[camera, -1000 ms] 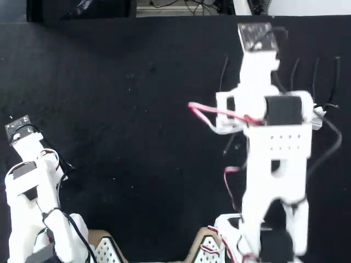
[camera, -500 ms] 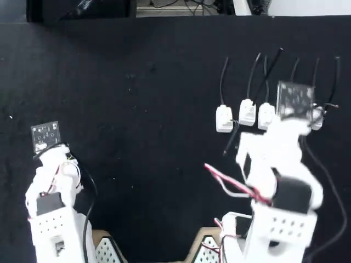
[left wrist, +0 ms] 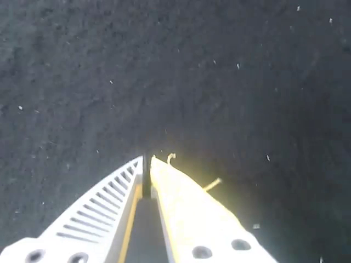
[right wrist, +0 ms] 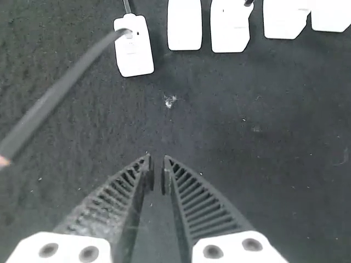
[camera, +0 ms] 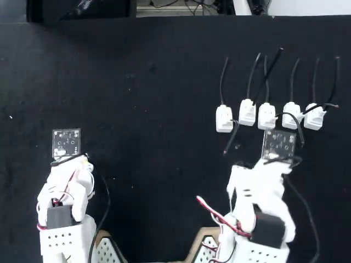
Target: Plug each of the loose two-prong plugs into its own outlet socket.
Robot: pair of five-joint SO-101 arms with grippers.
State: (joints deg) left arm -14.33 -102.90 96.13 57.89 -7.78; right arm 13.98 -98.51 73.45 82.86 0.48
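Note:
Several white plug-and-socket blocks point(camera: 266, 116) lie in a row on the black mat at the right, each with a thin black cord point(camera: 252, 74) running to the far side. In the right wrist view the row point(right wrist: 185, 24) lies just ahead of my right gripper point(right wrist: 156, 164), which is shut on nothing with a thin slit between its fingers. The leftmost block point(right wrist: 132, 45) sits a little nearer than the others. My right arm point(camera: 258, 197) stands at the near edge below the row. My left gripper point(left wrist: 147, 164) is shut over bare mat; its arm point(camera: 63, 192) is at the near left.
A loose black cable point(right wrist: 55, 98) slants across the right wrist view beside the leftmost block, and in the high view its end point(camera: 230, 143) lies on the mat. Red and white arm wires point(camera: 211, 211) hang by the right arm. The black mat point(camera: 142, 109) spreads wide between the arms.
My right arm has pulled back from over the row to the near edge, uncovering the blocks. My left arm has swung to the right and drawn in.

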